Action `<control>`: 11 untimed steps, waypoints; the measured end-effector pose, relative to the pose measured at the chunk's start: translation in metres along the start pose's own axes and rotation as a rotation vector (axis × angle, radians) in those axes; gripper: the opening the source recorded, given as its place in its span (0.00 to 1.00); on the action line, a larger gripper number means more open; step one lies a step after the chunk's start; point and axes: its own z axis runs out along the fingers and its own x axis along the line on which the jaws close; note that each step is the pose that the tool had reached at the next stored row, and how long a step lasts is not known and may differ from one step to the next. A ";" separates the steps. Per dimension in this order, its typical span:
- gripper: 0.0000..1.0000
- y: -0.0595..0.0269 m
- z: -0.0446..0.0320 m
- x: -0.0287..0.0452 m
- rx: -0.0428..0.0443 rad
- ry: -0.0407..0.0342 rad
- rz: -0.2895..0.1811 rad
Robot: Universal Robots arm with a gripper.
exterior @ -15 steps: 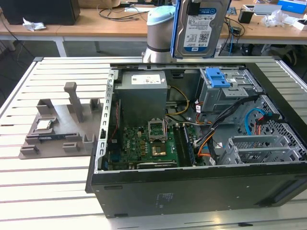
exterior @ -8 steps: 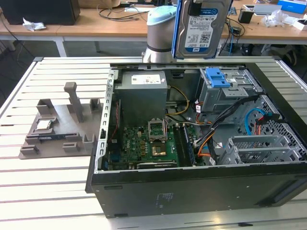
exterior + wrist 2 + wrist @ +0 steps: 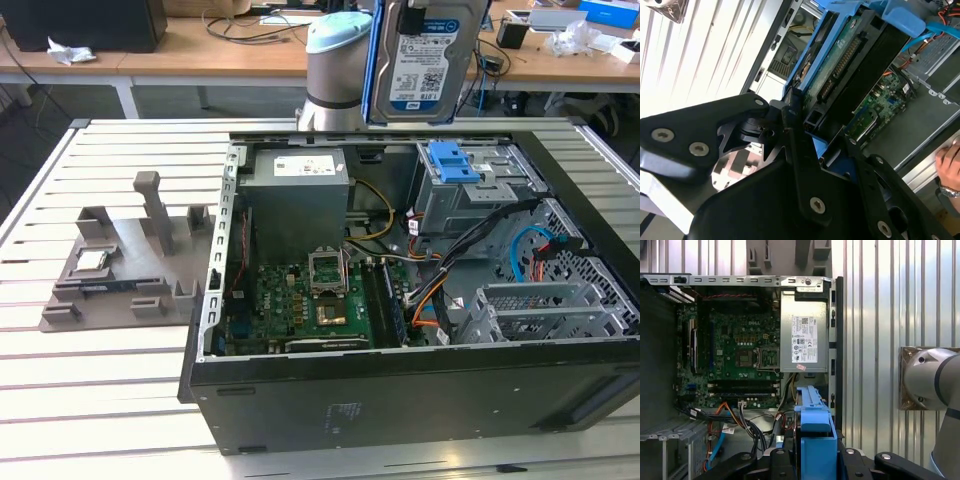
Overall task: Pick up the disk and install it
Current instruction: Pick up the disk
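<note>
gripper [image 3: 812, 127] clamped on the disk [image 3: 425, 60] by its 2 blue rails, edge-on above the case [image 3: 400, 400], likely to suit the cage [image 3: 470, 185] below the gripper.

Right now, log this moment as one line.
gripper: shut on disk | disk: held upright over open computer case | install: not yet done

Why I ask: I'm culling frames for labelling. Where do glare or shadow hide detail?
Second wrist view: the slatted table is washed out white beside the dark disk. First wrist view: its slats glare, and the case wall lies in shade. Exterior view: even light, no glare.
</note>
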 end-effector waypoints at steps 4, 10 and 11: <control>0.36 -0.0013 0.0000 0.0024 0.0000 0.0000 0.000; 0.36 -0.0028 0.0001 0.0099 0.0000 0.0000 0.000; 0.36 -0.0030 0.0001 0.0112 0.0000 0.0001 0.000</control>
